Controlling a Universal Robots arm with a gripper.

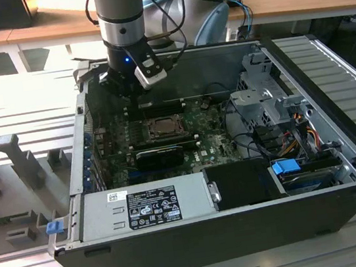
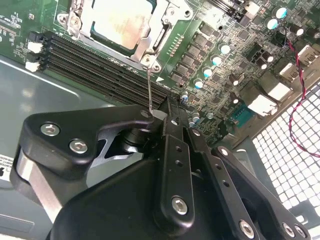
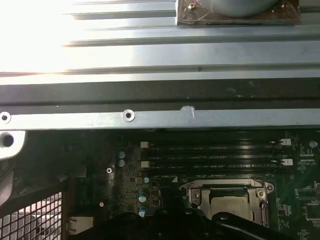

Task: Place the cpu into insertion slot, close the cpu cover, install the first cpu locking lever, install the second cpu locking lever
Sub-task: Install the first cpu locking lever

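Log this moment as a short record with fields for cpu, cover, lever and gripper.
cpu: seated in the insertion slot, metal face up
cpu cover: lying down around the cpu
locking lever: thin rod standing out from the slot's corner, its end at the gripper
gripper: low inside the computer case, over the green board beside the slot

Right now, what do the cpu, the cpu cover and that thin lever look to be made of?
The cpu: pale silver-tan metal face with a matte finish. The cpu cover: thin grey sheet metal, likely steel, with bright glints at its edges. The locking lever: slim bare metal wire, probably steel, with a light sheen.
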